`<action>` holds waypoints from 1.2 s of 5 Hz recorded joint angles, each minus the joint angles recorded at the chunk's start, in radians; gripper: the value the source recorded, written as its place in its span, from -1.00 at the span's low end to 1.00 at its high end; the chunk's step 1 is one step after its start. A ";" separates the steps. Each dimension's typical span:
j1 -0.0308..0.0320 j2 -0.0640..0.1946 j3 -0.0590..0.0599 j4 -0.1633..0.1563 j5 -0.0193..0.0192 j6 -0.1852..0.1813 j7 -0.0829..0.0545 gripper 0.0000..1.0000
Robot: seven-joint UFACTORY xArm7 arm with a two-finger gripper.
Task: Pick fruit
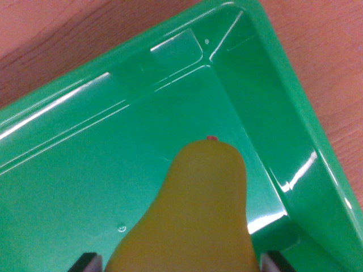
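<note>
Smooth, waxy yellow skin is the hazard: the pear (195,218) tapers toward its neck, so if the jaws (only their grey tips show, one on each side of the wide lower body at the bottom edge of the wrist view) press on that slope, I judge it could squirt out and drop back into the green tray (295,113). Whether they actually touch it I cannot tell. It hangs over the tray's floor near the corner, neck toward that corner, with a small red tip.
</note>
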 joint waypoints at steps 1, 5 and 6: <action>0.0004 -0.015 0.000 0.028 -0.0015 0.042 0.001 1.00; 0.0012 -0.040 -0.001 0.076 -0.0041 0.116 0.003 1.00; 0.0012 -0.040 -0.001 0.076 -0.0041 0.116 0.003 1.00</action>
